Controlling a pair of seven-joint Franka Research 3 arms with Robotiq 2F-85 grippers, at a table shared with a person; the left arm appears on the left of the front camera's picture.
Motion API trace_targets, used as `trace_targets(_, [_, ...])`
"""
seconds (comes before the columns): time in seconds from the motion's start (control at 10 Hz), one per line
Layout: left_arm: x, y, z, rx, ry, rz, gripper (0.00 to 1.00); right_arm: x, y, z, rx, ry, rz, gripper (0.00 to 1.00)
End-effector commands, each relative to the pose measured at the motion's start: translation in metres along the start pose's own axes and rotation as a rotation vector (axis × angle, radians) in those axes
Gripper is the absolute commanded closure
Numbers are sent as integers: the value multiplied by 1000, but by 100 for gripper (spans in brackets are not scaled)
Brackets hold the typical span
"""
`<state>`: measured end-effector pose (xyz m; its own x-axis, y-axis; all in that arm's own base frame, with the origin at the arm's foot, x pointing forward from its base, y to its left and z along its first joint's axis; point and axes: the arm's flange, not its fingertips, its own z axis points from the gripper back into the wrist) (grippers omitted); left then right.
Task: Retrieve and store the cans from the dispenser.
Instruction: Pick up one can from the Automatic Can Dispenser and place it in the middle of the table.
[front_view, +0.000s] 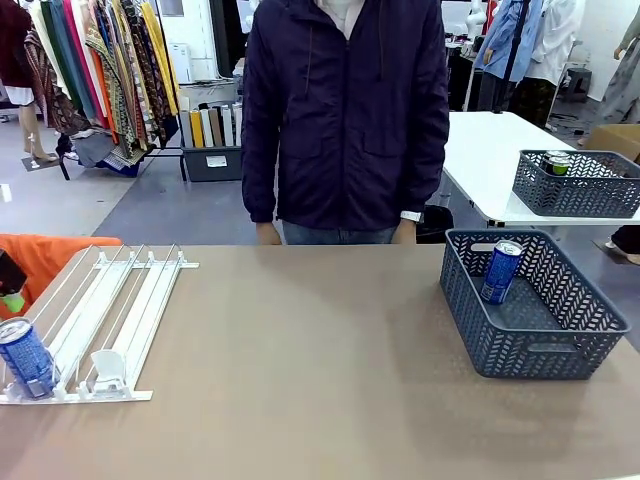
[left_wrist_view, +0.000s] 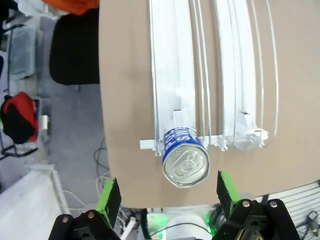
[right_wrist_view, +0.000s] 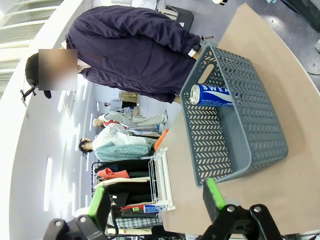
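1. My left claw (left_wrist_view: 168, 191) hangs above the near end of the dispenser (left_wrist_view: 170, 75). Its fingers are spread wide. The blue can (left_wrist_view: 185, 162) shows between them, lower down, and they touch nothing.
2. That can stands at the front stop of its lane. I think it sits there so it is easy to grab.
3. In the next lane a white pusher block (front_view: 105, 368) sits at the front with no can.
4. My right claw (right_wrist_view: 156, 192) is spread wide too and holds nothing.
5. The grey basket (front_view: 545, 358) sits on the table (front_view: 300, 400) with its top open, so cans can drop in. One stored can (front_view: 500, 272) stands inside by the far wall.
6. A person (front_view: 345, 110) stands at the far edge, not reaching in.
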<state>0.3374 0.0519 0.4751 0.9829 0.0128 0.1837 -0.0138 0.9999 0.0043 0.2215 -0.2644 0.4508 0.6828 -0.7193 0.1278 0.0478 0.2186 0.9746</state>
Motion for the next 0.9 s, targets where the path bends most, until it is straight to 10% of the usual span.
trace_targets(0.0, [-24, -7, -25, -82, 38, 36, 0, 2, 1, 1, 5, 2, 28, 0])
trace_targets(0.8, [-36, -19, -74, -79, 161, -2, 0, 2, 1, 1, 5, 2, 28, 0])
